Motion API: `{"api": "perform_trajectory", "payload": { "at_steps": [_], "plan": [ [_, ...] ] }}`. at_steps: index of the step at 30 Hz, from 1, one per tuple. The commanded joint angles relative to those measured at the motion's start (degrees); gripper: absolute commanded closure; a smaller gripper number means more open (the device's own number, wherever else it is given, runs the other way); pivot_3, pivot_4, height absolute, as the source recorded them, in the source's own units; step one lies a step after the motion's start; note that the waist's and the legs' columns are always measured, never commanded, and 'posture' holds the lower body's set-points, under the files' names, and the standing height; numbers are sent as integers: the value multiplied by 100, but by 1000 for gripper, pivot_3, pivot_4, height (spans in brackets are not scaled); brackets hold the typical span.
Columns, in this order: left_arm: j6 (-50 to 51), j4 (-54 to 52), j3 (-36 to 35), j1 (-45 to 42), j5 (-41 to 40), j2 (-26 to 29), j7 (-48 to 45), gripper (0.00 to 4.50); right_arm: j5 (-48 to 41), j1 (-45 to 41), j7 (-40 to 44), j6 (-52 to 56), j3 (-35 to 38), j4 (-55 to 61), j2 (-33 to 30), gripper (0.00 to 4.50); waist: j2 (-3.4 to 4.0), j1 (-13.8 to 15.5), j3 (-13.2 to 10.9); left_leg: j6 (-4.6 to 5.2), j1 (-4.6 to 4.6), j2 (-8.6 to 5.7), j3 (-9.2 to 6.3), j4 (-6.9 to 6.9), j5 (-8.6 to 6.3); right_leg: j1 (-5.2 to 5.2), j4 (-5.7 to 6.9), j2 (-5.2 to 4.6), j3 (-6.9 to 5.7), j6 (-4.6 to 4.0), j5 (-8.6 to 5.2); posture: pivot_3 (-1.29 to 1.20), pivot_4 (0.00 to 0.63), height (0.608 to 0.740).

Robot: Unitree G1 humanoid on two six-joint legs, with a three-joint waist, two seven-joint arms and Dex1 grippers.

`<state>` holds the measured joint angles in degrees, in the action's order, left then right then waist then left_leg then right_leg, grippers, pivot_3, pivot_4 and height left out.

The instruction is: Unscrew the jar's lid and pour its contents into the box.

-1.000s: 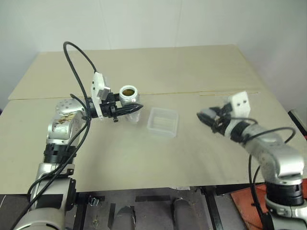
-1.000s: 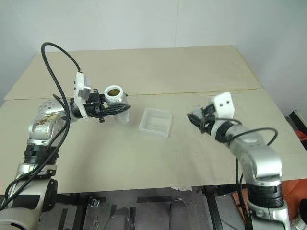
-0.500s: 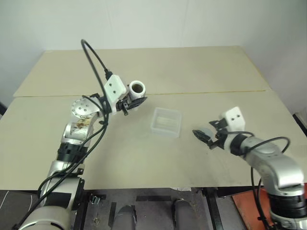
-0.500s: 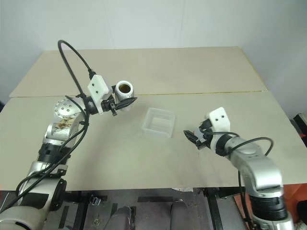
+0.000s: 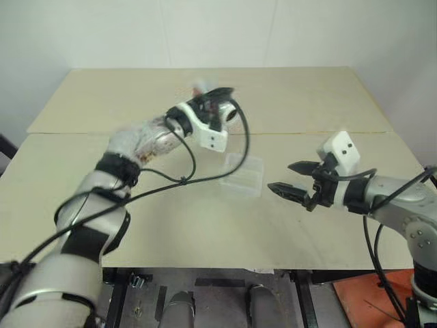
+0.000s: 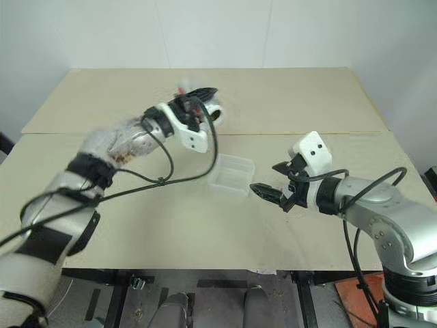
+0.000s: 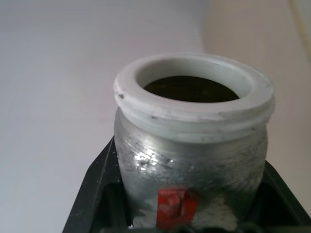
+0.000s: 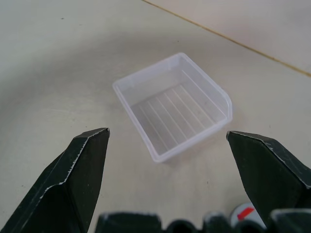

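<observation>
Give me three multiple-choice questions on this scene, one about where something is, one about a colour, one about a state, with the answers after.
1. Where is the box?
A. on the table, ahead of the right gripper
B. in the left gripper
C. on the floor

2. What colour is the rim of the jar?
A. blue
B. white
C. black

3. How is the right gripper?
A. shut on the box
B. shut on the jar
C. open, holding nothing

Answers:
1. A: the right wrist view shows the box lying on the table between and beyond its fingers.
2. B: the left wrist view shows a white ring around the jar's mouth.
3. C: its two fingers stand wide apart with nothing between them.
</observation>
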<state>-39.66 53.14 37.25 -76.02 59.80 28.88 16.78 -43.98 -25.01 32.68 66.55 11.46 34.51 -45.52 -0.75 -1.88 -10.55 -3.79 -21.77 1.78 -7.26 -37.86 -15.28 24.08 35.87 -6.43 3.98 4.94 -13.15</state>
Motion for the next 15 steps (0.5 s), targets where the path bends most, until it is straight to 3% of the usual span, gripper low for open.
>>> {"api": "perform_trajectory", "payload": {
  "at_steps": [1, 6, 15],
  "plan": [
    [249, 446, 1166, -469, 1428, -259, 1534, 2531, -152, -153, 160, -120, 63, 193, -166, 18, 0, 31, 0, 0, 0, 0, 0, 0, 0, 0, 0, -1, 0, 1, 0, 0, 150, 740],
    [435, 871, 1993, -721, 2019, -718, 1582, 2531, -250, -242, 66, -120, 97, 283, -140, 18, -1, 47, -1, -1, -12, 0, 4, 1, 1, 16, 5, 0, 1, 1, -1, 0, 150, 740],
    [883, 1200, 2136, -815, 2002, -987, 1725, 2531, -652, 50, -254, -81, 435, 724, -88, 18, -2, 110, -1, -2, -21, 0, 3, 0, 1, 21, 13, -2, 0, 2, -1, 0, 150, 740]
  ]
}}
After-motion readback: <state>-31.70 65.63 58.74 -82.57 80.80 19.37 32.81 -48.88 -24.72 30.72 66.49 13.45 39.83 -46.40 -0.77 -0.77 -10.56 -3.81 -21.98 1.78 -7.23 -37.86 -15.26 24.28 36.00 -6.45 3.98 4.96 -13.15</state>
